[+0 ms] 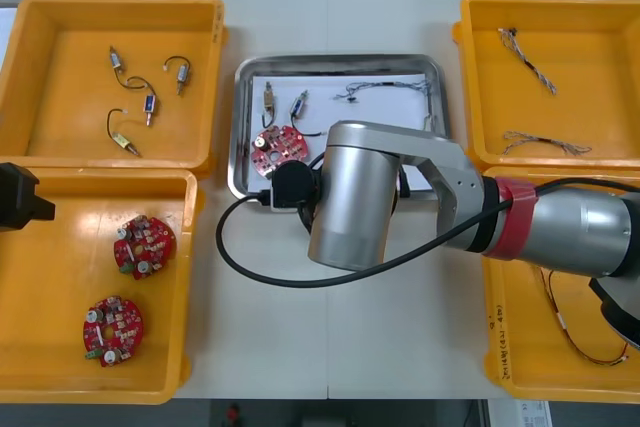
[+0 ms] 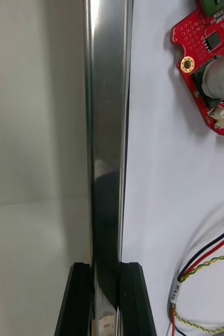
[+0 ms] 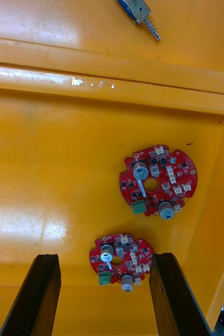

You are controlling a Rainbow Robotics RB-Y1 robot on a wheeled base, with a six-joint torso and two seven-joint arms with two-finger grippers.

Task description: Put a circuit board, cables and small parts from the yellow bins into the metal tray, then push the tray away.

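Observation:
The metal tray [image 1: 340, 60], white inside, holds a red circuit board [image 1: 277, 145], two small metal parts [image 1: 283, 103] and a red and yellow cable [image 1: 375, 87]. My right arm reaches across the tray's near side. In the right wrist view my right gripper [image 2: 107, 273] is shut on the tray's shiny rim [image 2: 109, 131], with the board [image 2: 209, 58] and the red and yellow cable [image 2: 206, 262] on the white floor beside it. My left gripper [image 3: 105, 262] hangs open over the near-left yellow bin [image 1: 60, 367], above two circuit boards [image 3: 158, 179].
The far-left bin [image 1: 60, 17] holds several small metal parts with black cables. The far-right bin [image 1: 600, 17] holds two twisted cables [image 1: 545, 143]. A red and yellow cable [image 1: 580, 337] lies in the near-right bin. My left gripper [image 1: 20, 197] shows at the left edge.

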